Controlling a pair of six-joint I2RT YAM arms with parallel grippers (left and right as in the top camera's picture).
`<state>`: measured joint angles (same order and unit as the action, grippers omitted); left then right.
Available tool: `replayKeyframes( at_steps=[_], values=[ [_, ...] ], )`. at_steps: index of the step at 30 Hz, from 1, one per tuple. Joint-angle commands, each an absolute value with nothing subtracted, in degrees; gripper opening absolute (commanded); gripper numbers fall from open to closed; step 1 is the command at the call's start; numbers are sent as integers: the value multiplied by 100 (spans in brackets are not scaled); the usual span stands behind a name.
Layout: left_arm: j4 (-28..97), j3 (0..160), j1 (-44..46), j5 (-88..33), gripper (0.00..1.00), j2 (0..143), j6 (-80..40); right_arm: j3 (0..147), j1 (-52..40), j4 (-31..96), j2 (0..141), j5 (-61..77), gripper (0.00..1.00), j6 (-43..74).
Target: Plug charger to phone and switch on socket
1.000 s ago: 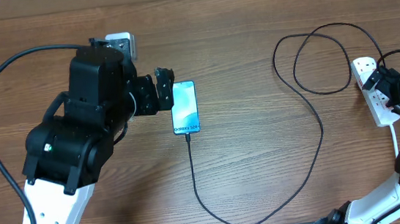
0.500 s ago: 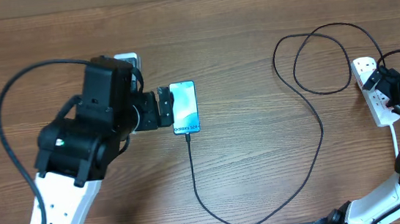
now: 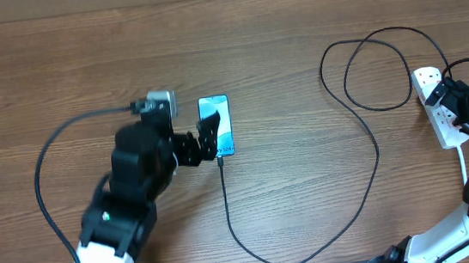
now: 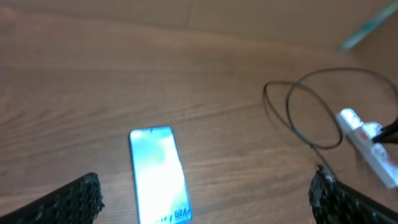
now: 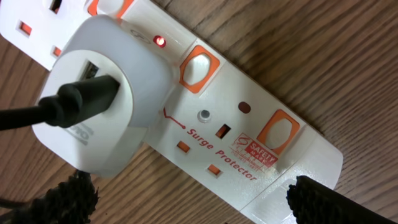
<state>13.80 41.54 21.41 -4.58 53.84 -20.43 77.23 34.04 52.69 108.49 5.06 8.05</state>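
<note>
The phone (image 3: 219,120) lies face up with its light-blue screen lit, also seen in the left wrist view as the phone (image 4: 158,177). The charger (image 3: 374,148), a thin black cable, meets the phone's bottom edge, curves along the near side and loops at the right toward the socket (image 3: 429,79). My left gripper (image 3: 201,143) hovers open at the phone's lower left, one finger overlapping its corner. My right gripper (image 3: 466,113) is open just above the socket (image 5: 249,143). A white adapter (image 5: 106,124) with a black lead is plugged in, and a small red light (image 5: 160,42) glows.
Orange switches (image 5: 199,65) sit along the strip. A white cord (image 3: 464,165) trails from the socket toward the near edge. The left arm's thick black cable (image 3: 44,167) arcs over the table's left part. The cable loops (image 4: 311,112) lie between phone and socket.
The left arm has pulled back toward the near edge; its gripper went from the phone's left side to its lower-left corner, still open. The right arm has not moved.
</note>
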Motion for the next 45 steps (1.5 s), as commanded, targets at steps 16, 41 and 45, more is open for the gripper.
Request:
replayKeyframes(
  at_steps=[16, 41, 45],
  values=[
    [-1472, 701, 2130, -554, 100, 3304, -2040, 7710, 3409, 5253, 10715, 473, 100, 784],
    [419, 27, 1708, -408, 100, 285, -2141, 7710, 3409, 5253, 10715, 475, 100, 784],
    [421, 27, 1682, -405, 100, 21, -2126, 7710, 3409, 5251, 10715, 475, 100, 784]
  ],
)
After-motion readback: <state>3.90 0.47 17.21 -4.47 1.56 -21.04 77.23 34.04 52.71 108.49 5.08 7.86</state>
